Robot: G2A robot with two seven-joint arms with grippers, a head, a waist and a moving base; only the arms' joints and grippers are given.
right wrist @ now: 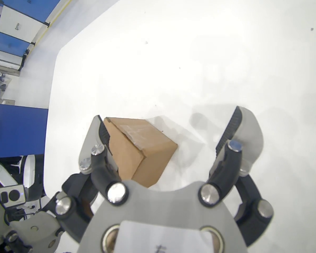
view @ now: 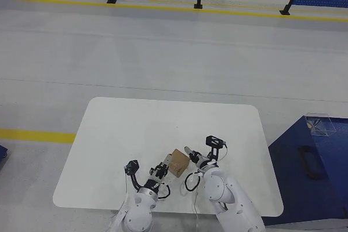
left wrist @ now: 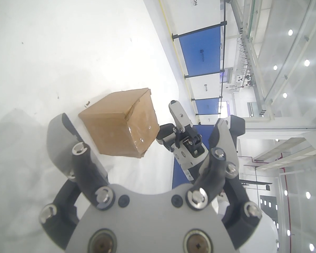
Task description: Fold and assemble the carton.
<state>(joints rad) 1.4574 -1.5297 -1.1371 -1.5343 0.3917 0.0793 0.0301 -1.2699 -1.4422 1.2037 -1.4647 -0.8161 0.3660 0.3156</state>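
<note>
Near the front edge of the table, top view: the carton (view: pixel 178 162) stands as a closed brown box, turned askew to the edges of the white table (view: pixel 162 122), between the two grippers.
Left gripper, top view: the left gripper (view: pixel 158 172) is just beside the carton, on the side towards the front-left corner.
Right gripper, top view: the right gripper (view: pixel 191 153) is just beside the carton's opposite side.
Surroundings, top view: a blue cabinet (view: pixel 313 168) stands off the table's right edge, and a yellow line (view: pixel 29 136) runs on the floor off the left edge.
Carton, left wrist view: the carton (left wrist: pixel 118 125) rests on the table (left wrist: pixel 42 40) with its flaps shut along a seam; one face is glossy with tape.
Left gripper, left wrist view: the left gripper (left wrist: pixel 146 125) has its jaws spread wide and holds nothing; the carton lies just ahead of them.
Right gripper, left wrist view: the right gripper (left wrist: pixel 168 122) sits at the carton's far corner.
Carton, right wrist view: the carton (right wrist: pixel 139 148) shows a taped seam on top.
Right gripper, right wrist view: the right gripper (right wrist: pixel 171 130) is wide open and grips nothing. One finger lies right against the carton's side; the other is well apart from it.
</note>
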